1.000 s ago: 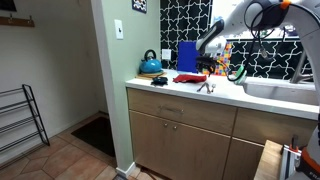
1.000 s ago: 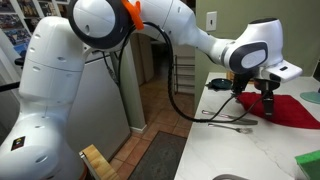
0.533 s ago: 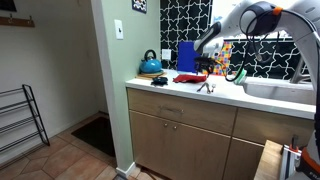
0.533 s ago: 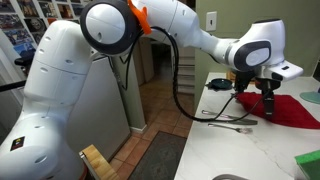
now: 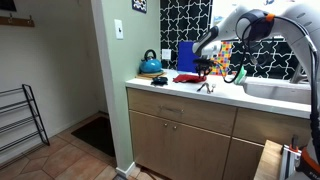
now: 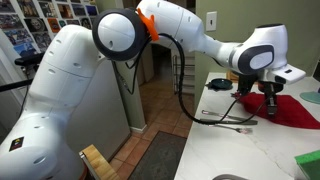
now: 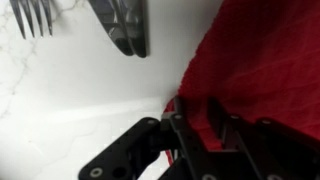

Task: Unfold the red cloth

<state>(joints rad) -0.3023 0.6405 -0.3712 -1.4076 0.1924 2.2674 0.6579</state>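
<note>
The red cloth (image 7: 262,50) fills the right of the wrist view as a bunched red fold on the white counter. My gripper (image 7: 197,118) comes in from the bottom, its two dark fingers pinched close together on the cloth's left edge, with red fabric between them. In both exterior views the gripper (image 6: 268,108) reaches down onto the near edge of the cloth (image 6: 297,108), which lies on the counter (image 5: 230,98) in front of the blue board (image 5: 187,55).
A fork (image 7: 35,14) and a dark utensil (image 7: 125,25) lie just in front of the gripper. A teal kettle (image 5: 150,65) stands at the counter's end, and a sink (image 5: 278,90) lies on the other side. A green object (image 6: 308,165) sits near the counter edge.
The jaws have closed in from wide open onto the cloth's edge. The arm's upper links have shifted, while the gripper has moved slightly down and across.
</note>
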